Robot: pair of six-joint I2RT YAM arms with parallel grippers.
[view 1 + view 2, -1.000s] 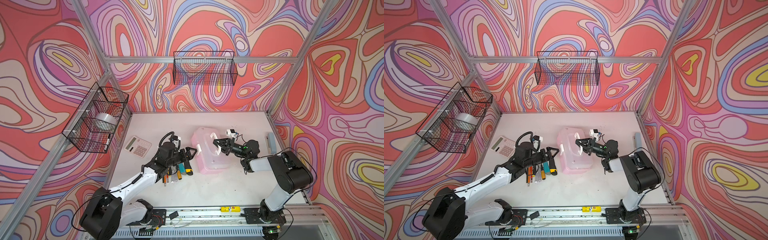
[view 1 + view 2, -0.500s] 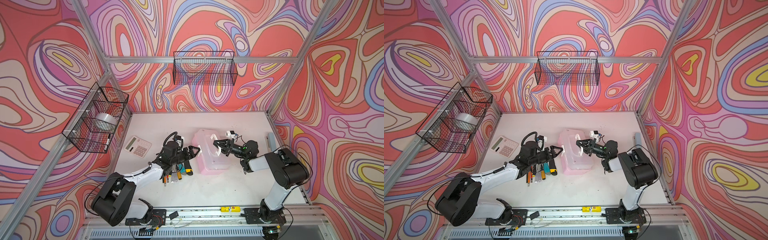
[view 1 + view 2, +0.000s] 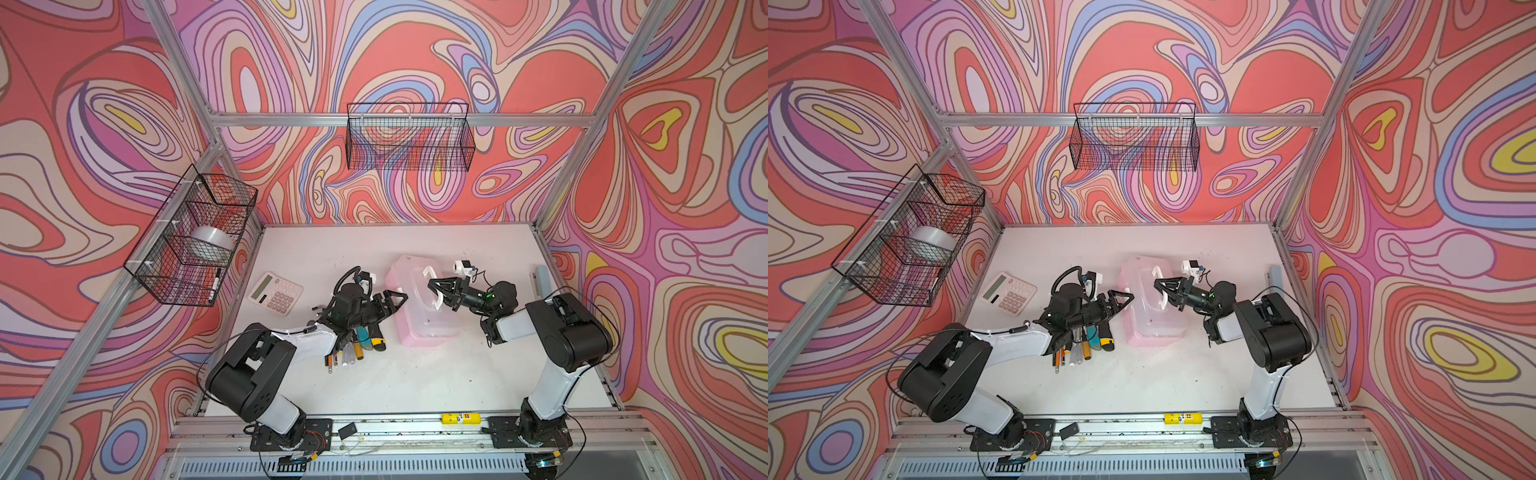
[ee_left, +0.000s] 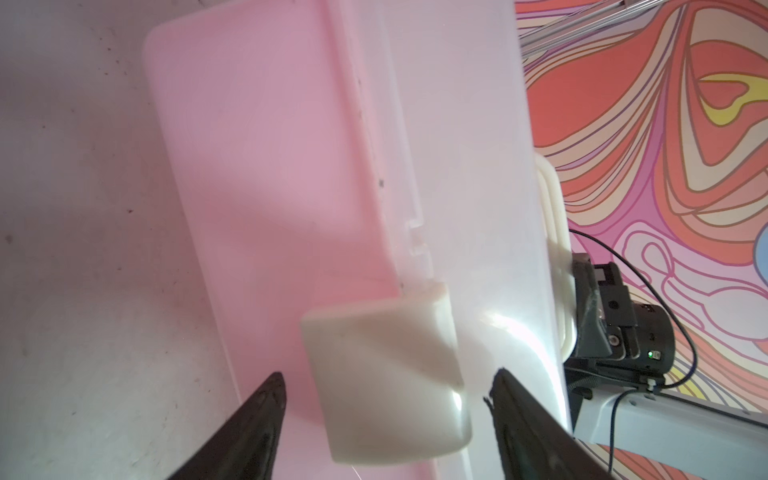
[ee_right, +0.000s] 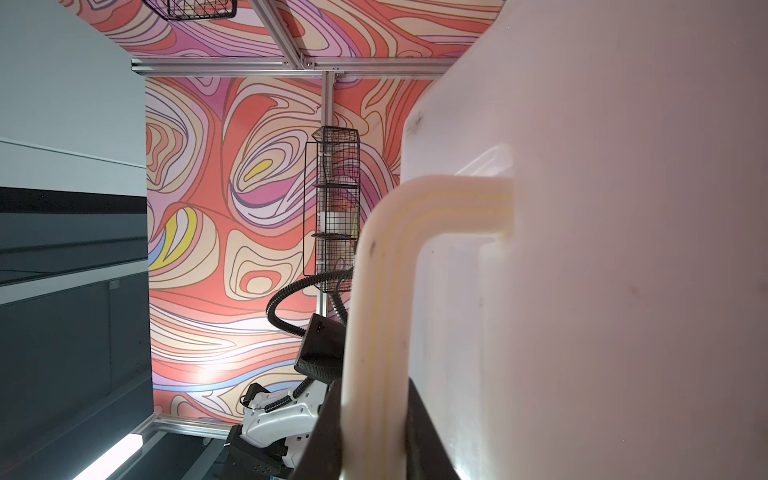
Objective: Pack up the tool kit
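The tool kit (image 3: 419, 316), a pink box with a translucent lid, lies mid-table in both top views. My right gripper (image 3: 436, 293) is shut on its white handle (image 5: 374, 291), one finger on each side. My left gripper (image 4: 388, 374) is open at the box's left side. A white latch (image 4: 382, 399) sits between its jaws with a gap on both sides. Loose tools (image 3: 357, 349) lie on the table under my left wrist: a teal knife (image 3: 365, 336), a yellow-black knife (image 3: 377, 343) and several pens (image 3: 330, 359).
A pink calculator (image 3: 275, 293) lies at the left of the table and a grey-blue stapler (image 3: 540, 278) at the right edge. Black wire baskets hang on the back wall (image 3: 409, 137) and the left wall (image 3: 191, 237). A yellow item (image 3: 460, 417) rests on the front rail.
My left gripper has moved right to the box's side and its jaws have narrowed a little around the latch. The left arm's elbow has dropped. The right gripper has kept its hold.
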